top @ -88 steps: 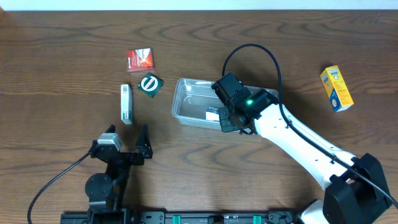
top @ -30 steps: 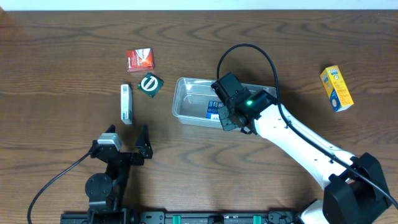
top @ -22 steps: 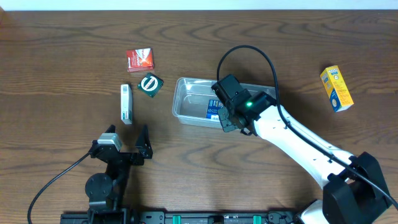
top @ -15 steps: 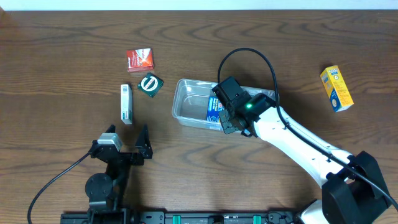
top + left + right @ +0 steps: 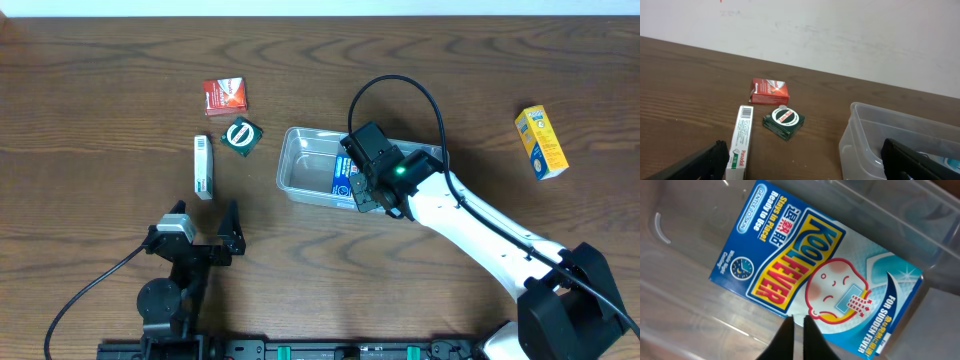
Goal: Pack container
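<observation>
Around the middle of the table [image 5: 100,60], about midway across, sits the container [image 5: 305,165]. A blue Kool Fever box [image 5: 815,275] now lies flat on its floor, printed face up; a few seconds ago only the box's pale edge showed by the container's front wall. The right gripper [image 5: 796,330] hangs over the box's long edge, its jaws drawn narrow with just a slit between them; whether they still pinch the box I cannot tell. The left gripper [image 5: 802,160] is spread wide near the front edge, where it was before. The red box [image 5: 225,95], green box [image 5: 241,134] and white box [image 5: 203,166] left of the container have not moved, nor has the yellow box [image 5: 541,142] by the right edge.
</observation>
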Controlling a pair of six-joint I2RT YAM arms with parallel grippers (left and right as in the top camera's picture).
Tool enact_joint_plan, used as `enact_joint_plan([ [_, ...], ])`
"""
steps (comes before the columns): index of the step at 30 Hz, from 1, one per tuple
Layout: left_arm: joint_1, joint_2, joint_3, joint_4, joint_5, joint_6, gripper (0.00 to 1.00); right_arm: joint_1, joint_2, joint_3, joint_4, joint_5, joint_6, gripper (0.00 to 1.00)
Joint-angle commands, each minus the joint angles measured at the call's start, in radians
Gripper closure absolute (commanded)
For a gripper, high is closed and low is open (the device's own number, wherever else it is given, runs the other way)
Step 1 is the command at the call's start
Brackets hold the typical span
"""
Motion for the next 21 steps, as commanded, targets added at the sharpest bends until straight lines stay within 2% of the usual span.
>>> enact_joint_plan([
  [1,0.004,-0.002,-0.019,-0.032,0.006,0.01,0.02,-0.005,-0.003,0.083,-0.021,-0.012,-0.034,0.83],
  [3,0.004,-0.002,-0.019,-0.032,0.006,0.01,0.02,-0.006,-0.017,0.14,-0.054,-0.019,-0.034,0.76],
  [5,0.004,-0.002,-0.019,-0.032,0.006,0.01,0.02,-0.011,-0.028,0.195,-0.092,-0.029,-0.034,0.59],
  [7,0.004,-0.002,-0.019,-0.032,0.006,0.01,0.02,-0.022,-0.032,0.254,-0.145,-0.042,-0.034,0.5],
  [15,0.004,-0.002,-0.019,-0.032,0.006,0.01,0.02,-0.121,-0.032,0.326,-0.391,-0.048,0.099,0.34],
  [17,0.004,-0.002,-0.019,-0.032,0.006,0.01,0.02,-0.146,-0.032,0.326,-0.451,-0.054,0.146,0.38],
  [20,0.004,-0.002,-0.019,-0.032,0.006,0.01,0.02,-0.168,-0.037,0.326,-0.517,-0.095,0.151,0.55],
  [21,0.004,-0.002,-0.019,-0.032,0.006,0.01,0.02,-0.167,-0.042,0.326,-0.533,-0.113,0.14,0.65],
])
